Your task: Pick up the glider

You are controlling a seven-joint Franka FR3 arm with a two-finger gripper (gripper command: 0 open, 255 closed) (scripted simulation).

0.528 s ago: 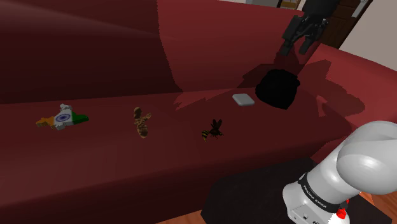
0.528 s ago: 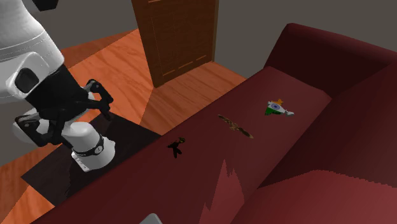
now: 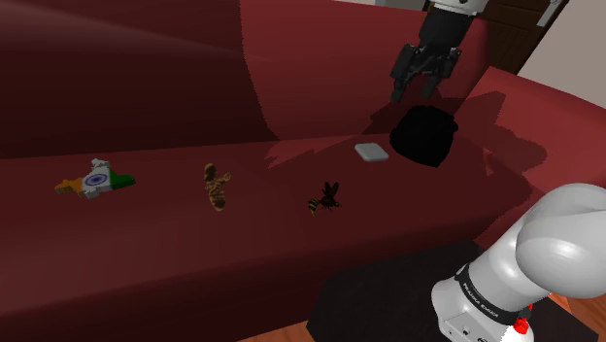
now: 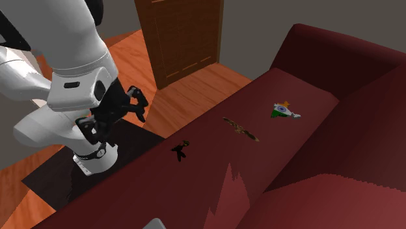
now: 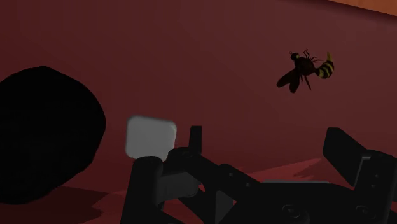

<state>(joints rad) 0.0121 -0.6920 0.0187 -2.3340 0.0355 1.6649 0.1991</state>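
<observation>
1. Four small things and one black lump (image 3: 423, 134) lie on the dark red sofa (image 3: 175, 262). None of them has shifted over the last half second.
2. The change is in the arm (image 4: 75, 78). In the shoulder view the hand has come leftward and a little lower. It now hangs above the black lump and near the pale grey square pad (image 3: 370, 152). In the second exterior view the white links have swung toward that view's right.
3. The fingers (image 5: 343, 151) stand well apart and hold nothing. In the wrist view the grey pad sits just beyond them, and the wasp (image 5: 305, 69) is further out.
4. The glider (image 3: 95, 181) is the mottled brown figure. It lies flat on the seat second from the left in the shoulder view, between the map of India and the wasp.
5. Between the hand and the glider lies the wasp, well apart from the glider.
6. Our reading is that the move is a transit along the seat toward the glider, and the approach has only begun.
7. The grasp has not started. The hand must first pass over the wasp, then descend.
8. Risk noted: the glider looks thin and flat against soft upholstery, so a shallow pinch may slip.
</observation>
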